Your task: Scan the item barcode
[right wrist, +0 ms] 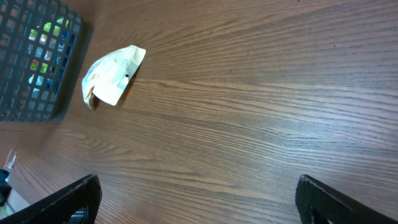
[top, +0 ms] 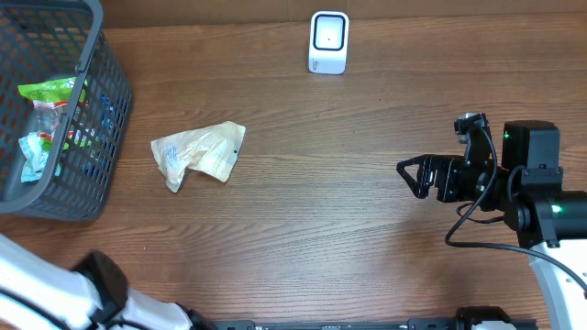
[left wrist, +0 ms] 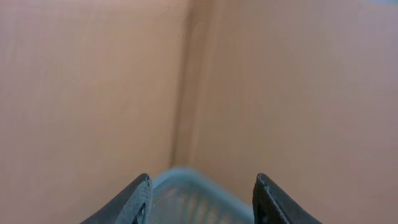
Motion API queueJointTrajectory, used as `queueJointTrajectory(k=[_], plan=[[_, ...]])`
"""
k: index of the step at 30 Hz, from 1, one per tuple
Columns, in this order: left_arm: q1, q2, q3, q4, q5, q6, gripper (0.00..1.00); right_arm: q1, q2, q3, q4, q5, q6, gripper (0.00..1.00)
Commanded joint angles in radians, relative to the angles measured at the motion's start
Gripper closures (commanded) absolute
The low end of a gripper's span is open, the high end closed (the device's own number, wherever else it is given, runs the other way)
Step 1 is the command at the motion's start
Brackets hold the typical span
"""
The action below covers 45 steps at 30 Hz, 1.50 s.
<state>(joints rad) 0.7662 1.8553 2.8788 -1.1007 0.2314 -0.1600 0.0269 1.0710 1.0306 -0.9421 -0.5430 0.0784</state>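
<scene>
Nearest, the left gripper (left wrist: pixel 202 186) stands partly spread, holding nothing; the right gripper (top: pixel 408 177) gapes wide, empty.

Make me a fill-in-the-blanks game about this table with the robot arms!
1. The packet lies on the ____.
2. The scanner is coloured ____.
3. The green bag sits inside the ____.
4. The right gripper is ____ and holds nothing.
Missing words: table; white; basket; open.
</scene>
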Motion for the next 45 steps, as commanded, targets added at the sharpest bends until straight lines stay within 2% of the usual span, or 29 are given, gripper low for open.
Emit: queueJointTrajectory(k=[1,3,6,7,11,21,34,39,45], plan=[[0.062,0.167,-0.027,-0.042,0.035,-0.051,0.54,0.006,-0.003,0.027,0.013,-0.010,0.001,0.00],[0.065,0.232,-0.028,-0.077,0.026,-0.042,0.53,0.006,-0.003,0.027,0.017,-0.010,0.001,0.00],[0.016,0.344,-0.029,-0.133,0.018,0.037,0.50,0.006,-0.003,0.027,0.017,-0.010,0.001,0.00],[0.002,0.364,-0.029,-0.137,0.008,0.054,0.45,0.006,-0.003,0.027,0.016,-0.010,0.001,0.00],[-0.053,0.429,-0.029,-0.136,-0.044,0.090,0.42,0.006,-0.003,0.027,0.012,-0.010,0.001,0.00],[-0.092,0.570,-0.030,-0.181,-0.123,0.094,0.39,0.006,-0.003,0.027,0.024,-0.009,0.001,0.00],[-0.127,0.739,-0.030,-0.251,-0.121,0.093,0.39,0.006,0.004,0.027,0.024,-0.009,0.001,0.00],[-0.146,0.788,-0.033,-0.316,-0.116,0.094,0.30,0.006,0.023,0.027,0.023,-0.010,0.002,0.00],[-0.175,0.801,-0.055,-0.408,-0.128,0.093,0.25,0.006,0.055,0.027,0.018,-0.013,0.002,0.00]])
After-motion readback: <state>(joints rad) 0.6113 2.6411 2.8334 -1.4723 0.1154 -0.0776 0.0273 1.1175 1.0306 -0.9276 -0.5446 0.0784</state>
